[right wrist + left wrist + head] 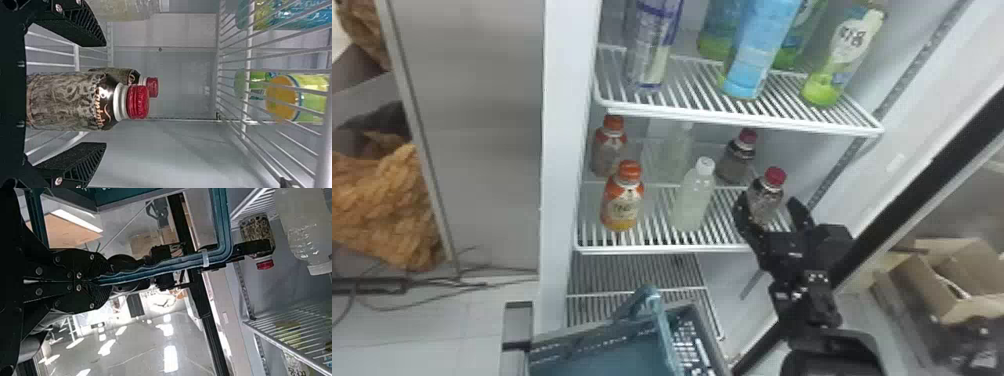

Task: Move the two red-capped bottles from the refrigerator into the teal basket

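Refrigerator (559, 175) with wire shelf (652, 249); teal basket (602, 357) lower down. Left gripper (103, 282): closed on the basket's handle (168, 264). Right gripper (767, 200): fingers wide, either side of the front red-capped bottle (766, 197); rear red-capped bottle (738, 157) behind, both on the shelf.

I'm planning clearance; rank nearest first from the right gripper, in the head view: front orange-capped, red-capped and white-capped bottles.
1. Front red-capped bottle, between the fingers of the right gripper.
2. Front white-capped bottle, left, mid-width on the shelf.
3. Front orange-capped bottle, near its left end.
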### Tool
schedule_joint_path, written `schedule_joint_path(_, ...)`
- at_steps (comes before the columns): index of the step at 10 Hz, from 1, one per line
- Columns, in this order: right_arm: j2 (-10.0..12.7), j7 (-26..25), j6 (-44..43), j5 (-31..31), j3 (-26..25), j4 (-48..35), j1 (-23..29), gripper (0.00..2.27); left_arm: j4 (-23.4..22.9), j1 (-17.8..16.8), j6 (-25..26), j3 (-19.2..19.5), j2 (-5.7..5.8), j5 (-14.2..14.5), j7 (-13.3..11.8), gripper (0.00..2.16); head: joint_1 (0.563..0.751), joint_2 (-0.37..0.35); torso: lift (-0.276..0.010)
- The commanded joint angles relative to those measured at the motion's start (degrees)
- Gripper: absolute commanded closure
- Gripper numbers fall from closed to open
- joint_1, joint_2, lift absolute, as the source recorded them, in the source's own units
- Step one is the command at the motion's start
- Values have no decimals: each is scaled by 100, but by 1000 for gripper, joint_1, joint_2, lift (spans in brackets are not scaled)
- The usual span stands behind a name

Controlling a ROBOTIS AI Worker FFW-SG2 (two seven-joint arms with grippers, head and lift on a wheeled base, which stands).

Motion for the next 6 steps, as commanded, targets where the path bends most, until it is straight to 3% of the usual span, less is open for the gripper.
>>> schedule_joint_path(1, -32, 2, 0, 80, 0, 186, -202, 111, 0, -1, 0, -8, 0, -9, 0, 1128, 695, -350, -228)
schedule_joint_path(4, -49, 2, 84, 148, 0, 383, -441, 177, 0, -16, 0, -8, 0, 3, 0, 1128, 695, -350, -228)
schedule_joint_path(6, -49, -42, 169, 114, 0, 341, -413, 549, 0, -16, 0, -8, 0, 3, 0, 1128, 695, -350, -228)
